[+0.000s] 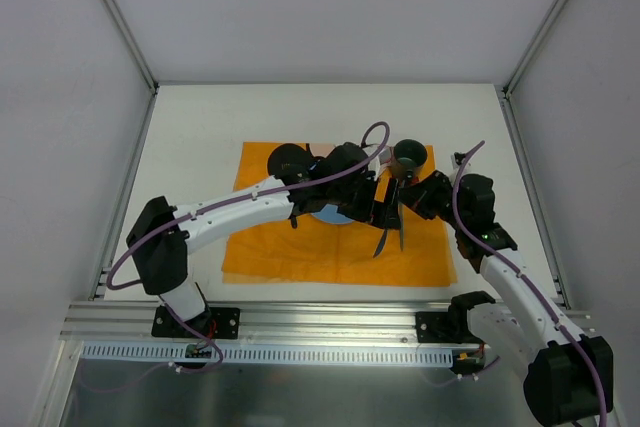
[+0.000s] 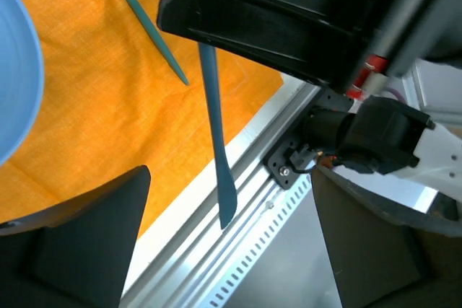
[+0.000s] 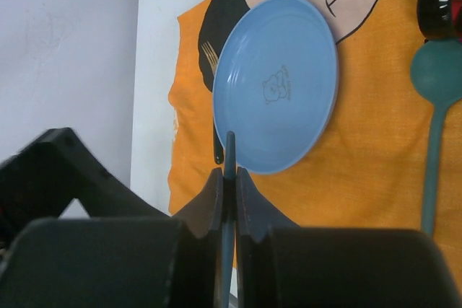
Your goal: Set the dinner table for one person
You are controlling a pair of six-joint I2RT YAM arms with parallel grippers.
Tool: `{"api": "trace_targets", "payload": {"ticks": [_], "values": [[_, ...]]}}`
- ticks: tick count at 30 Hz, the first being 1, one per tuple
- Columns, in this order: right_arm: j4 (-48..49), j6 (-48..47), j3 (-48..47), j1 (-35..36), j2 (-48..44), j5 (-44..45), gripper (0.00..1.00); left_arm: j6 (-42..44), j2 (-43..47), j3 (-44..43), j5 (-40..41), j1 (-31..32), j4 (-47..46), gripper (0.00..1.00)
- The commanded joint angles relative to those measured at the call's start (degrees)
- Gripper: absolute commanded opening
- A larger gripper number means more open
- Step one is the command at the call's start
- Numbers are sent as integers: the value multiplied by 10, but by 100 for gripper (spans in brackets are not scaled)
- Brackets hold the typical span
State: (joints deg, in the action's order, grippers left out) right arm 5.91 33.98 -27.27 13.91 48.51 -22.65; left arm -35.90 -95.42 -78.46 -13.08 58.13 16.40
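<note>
Plainly, the white counter (image 1: 200,127), boxed in by grey walls (image 1: 60,97), lay beneath the orange placemat (image 1: 300,257), which marked the single setting. On the placemat sat the blue plate (image 3: 278,84). Above the placemat's right part the left claw (image 2: 227,236) gaped empty, while the right claw (image 3: 227,178) pinched the teal knife (image 2: 213,128), probably to lay it down there.

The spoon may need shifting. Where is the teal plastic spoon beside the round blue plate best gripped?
Grip the teal plastic spoon mid-handle, coming straight down, jaws across its width: it lies flat on the orange cloth placemat, the handle slim and straight, the bowl wider.
</note>
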Motion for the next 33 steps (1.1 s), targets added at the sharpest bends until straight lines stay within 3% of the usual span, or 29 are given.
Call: {"api": "trace_targets", "payload": {"ticks": [1, 5, 7, 9, 10, 11, 14, 18, 24, 27, 29, 33], "values": [[-1, -17, 1, 0, 1, 11, 0, 64, 66, 10, 21, 1, -21, 99], [-6, -14, -3, 1, -1, 7, 0, 146, 107, 37, 66, 1, -24, 99], [-4, -2, -4, 1, 2, -3, 0, 197, 133, 73, 126, 2, -41, 99], [15, 12, -6, 0, 5, -12, 0, 242, 174, 124, 180, 4, -133, 99], [19, 27, -15, 1, 13, -20, 0, 258, 192, 197, 187, 5, -185, 99], [21, 35, -24, -1, 20, -26, 0, 275, 209, 242, 189, 5, -319, 99], [25, 74, -80, -2, 63, -75, 0, 334, 256, 391, 189, 5, -569, 99], [73, 171, -155, -2, 121, -169, 0, 406, 230, 403, 171, 6, -593, 99], [239, 376, -186, -2, 202, -239, 0, 531, 226, 498, 175, 28, -840, 99], [481, 543, -132, 7, 245, -234, 0, 587, 228, 509, 198, 35, -876, 99], [566, 640, -109, 15, 287, -222, 0, 633, 227, 523, 212, 39, -912, 99], [638, 672, -99, 45, 321, -211, 0, 728, 226, 550, 214, 55, -1001, 99]]}}
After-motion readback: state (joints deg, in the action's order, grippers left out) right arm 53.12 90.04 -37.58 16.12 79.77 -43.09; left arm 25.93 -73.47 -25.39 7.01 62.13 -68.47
